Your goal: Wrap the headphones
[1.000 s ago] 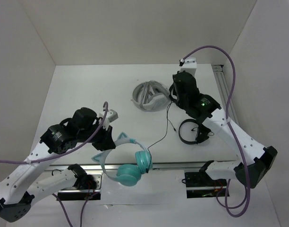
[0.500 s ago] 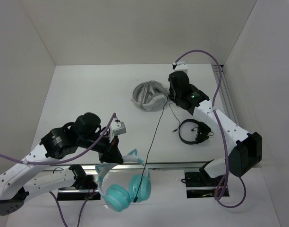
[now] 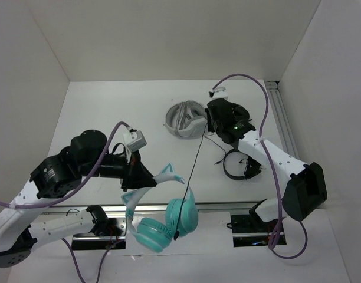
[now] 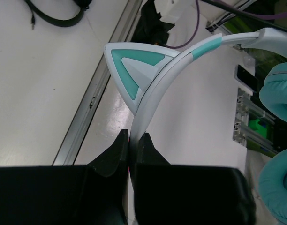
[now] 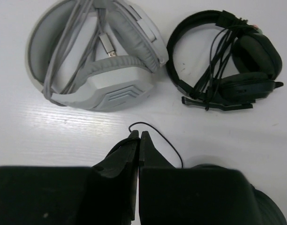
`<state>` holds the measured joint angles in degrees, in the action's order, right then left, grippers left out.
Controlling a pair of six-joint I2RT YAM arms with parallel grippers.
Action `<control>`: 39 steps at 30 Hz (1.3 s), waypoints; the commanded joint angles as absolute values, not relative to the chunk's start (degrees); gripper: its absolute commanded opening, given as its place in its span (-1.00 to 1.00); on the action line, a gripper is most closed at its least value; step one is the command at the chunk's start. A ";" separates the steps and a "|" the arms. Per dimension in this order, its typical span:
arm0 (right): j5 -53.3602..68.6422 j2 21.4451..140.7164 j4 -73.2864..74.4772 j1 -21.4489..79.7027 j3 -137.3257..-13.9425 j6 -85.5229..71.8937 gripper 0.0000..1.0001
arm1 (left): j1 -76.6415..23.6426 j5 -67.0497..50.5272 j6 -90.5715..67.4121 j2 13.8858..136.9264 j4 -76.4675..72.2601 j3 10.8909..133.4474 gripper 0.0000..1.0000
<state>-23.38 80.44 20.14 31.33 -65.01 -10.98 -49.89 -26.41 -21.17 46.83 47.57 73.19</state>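
Observation:
The teal cat-ear headphones point(image 3: 166, 221) hang in the air over the table's near edge, held by the pale headband point(image 4: 157, 79). My left gripper point(image 3: 146, 177) is shut on that headband; in the left wrist view my left gripper point(image 4: 133, 140) pinches the band just below one cat ear point(image 4: 134, 65). The thin black cable point(image 3: 192, 162) runs taut from the ear cups up to my right gripper point(image 3: 209, 125). In the right wrist view my right gripper point(image 5: 139, 137) is shut on the cable point(image 5: 153, 129), which loops out past the fingertips.
Grey-white headphones point(image 3: 185, 119) with a wrapped cord lie at the back centre, seen close in the right wrist view point(image 5: 94, 56). Black headphones point(image 3: 242, 164) lie at the right, also in the right wrist view point(image 5: 225, 61). A metal rail point(image 3: 216, 206) runs along the near edge.
My left gripper has lifted the teal headphones higher and turned them a little above the near edge. My right gripper moved down with the cable, which now runs straighter.

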 commanded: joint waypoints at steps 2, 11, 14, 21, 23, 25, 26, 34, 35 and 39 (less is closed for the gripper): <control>-23.47 78.93 15.12 33.48 -65.57 -11.51 -1.00 | -50.27 -38.75 -26.80 48.60 37.01 75.67 -1.00; -23.55 79.54 13.89 37.00 -66.71 -12.04 -1.00 | -50.27 -45.88 -37.53 49.75 19.96 74.00 -1.00; -24.08 79.54 13.89 37.62 -66.11 -13.18 -1.00 | -50.27 -36.45 -36.92 50.88 24.94 78.03 -1.00; -27.77 75.85 12.39 40.17 -62.05 -13.71 -1.00 | -50.27 -10.74 -32.35 53.25 42.79 86.74 -1.00; -28.91 75.85 13.10 40.17 -62.05 -13.71 -1.00 | -50.27 -7.40 -32.34 53.96 45.08 87.54 -1.00; -29.70 75.85 13.71 40.17 -62.05 -13.18 -1.00 | -49.49 -6.68 -32.34 54.49 46.93 87.54 -1.00; -29.71 75.85 13.71 40.17 -62.05 -13.18 -1.00 | -48.53 -6.68 -31.73 54.49 47.54 87.54 -1.00; -32.78 76.46 14.94 36.22 -63.72 -13.18 -1.00 | -46.14 -15.65 -30.41 55.55 48.69 83.85 -1.00; -31.83 76.46 14.94 35.51 -63.72 -13.18 -1.00 | -46.14 -14.08 -30.41 55.02 50.17 83.85 -1.00; -28.84 75.76 14.41 34.19 -61.35 -14.41 -1.00 | -43.87 -2.49 -33.04 53.70 54.83 89.37 -1.00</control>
<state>-29.98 77.84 16.08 34.79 -62.11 -13.26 -45.80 -8.97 -30.17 56.66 55.68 83.35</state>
